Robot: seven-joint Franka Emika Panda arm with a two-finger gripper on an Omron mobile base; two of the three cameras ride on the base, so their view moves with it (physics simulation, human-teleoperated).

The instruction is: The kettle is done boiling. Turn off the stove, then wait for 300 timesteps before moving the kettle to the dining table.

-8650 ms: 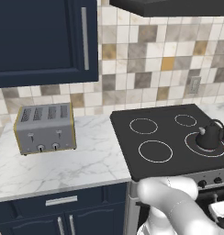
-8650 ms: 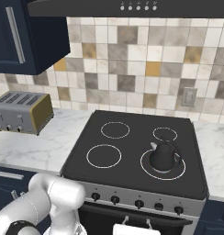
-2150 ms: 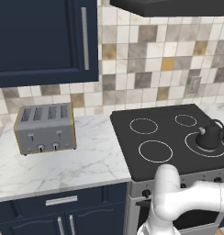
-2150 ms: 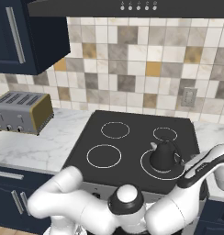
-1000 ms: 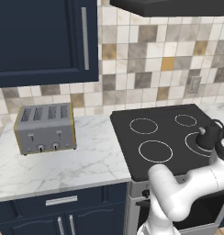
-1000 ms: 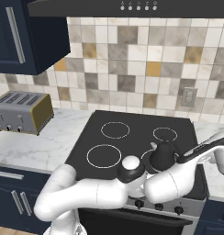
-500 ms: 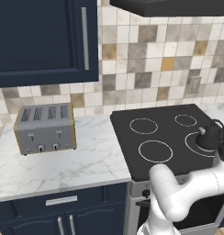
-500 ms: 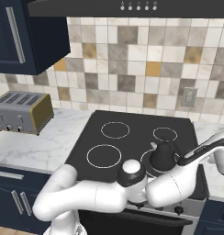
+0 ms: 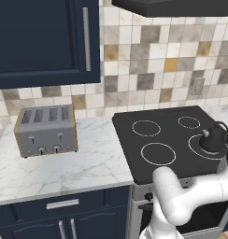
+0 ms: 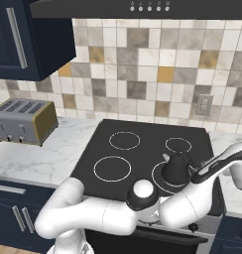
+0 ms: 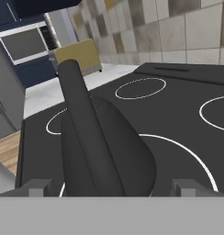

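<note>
The kettle (image 10: 176,168) stands upright on the front right burner of the stove (image 10: 143,154), inside the white ring of that burner. In the right base view its short spout points to the left, toward the middle of the cooktop, and its thin arched handle rises over the lid. In the left base view the kettle (image 9: 211,140) sits near the right edge of the picture, with the spout also turned to the left and a little toward the back wall.

In the hand view the kettle (image 11: 104,151) is very close to the camera, dark and rounded, and its handle runs up and to the left from the body. The gripper (image 11: 108,187) is spread wide: one finger tip (image 11: 36,187) is on the left of the kettle body and the other on the right, with the body between them. I cannot tell if the tips touch it.

The white arm (image 10: 143,208) bends around the front of the stove and reaches the kettle from the right side. A grey four-slot toaster (image 9: 46,130) stands on the marble counter (image 9: 78,168), well apart to the left of the stove.
</note>
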